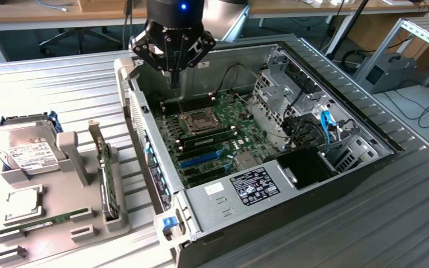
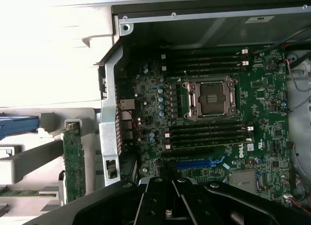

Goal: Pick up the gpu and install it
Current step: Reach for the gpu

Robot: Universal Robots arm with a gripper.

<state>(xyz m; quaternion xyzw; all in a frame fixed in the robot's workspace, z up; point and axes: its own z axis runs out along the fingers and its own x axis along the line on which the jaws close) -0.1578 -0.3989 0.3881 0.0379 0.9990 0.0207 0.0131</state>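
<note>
Gripper [image 1: 174, 78] is seen at upper centre of the exterior view, hung over the rear part of the open computer case [image 1: 143, 120], above the motherboard [image 2: 272, 128]. Claw is clenched, fingers pressed together into one thin tip, nothing grasped. The tip is pointed down, just behind the CPU socket [image 1: 199, 120], and no contact with the board can be made out. In the wrist view the gripper [image 2: 167, 186] body is seen dark over the board, near the blue expansion slot [image 2: 194, 163].

The gpu [image 1: 109, 178] is found at lower left of the exterior view, outside the case, stood on its long edge in a slot of the gray holder tray [image 1: 69, 156]. It is well apart from the gripper and untouched. In the wrist view the gpu [image 2: 74, 162] is shown as a narrow green board, upright in the same tray beside the case's rear wall.

Other parts are held on the tray: a hard drive [image 1: 24, 148] with a white label at the exterior view's left, a processor chip [image 1: 22, 205] below it, and a memory stick [image 1: 43, 221] stood on its edge near the lower edge. A power supply [image 1: 256, 187] with a label is mounted at the case's near end. Everything is set on a corrugated metal table [image 1: 51, 89].
</note>
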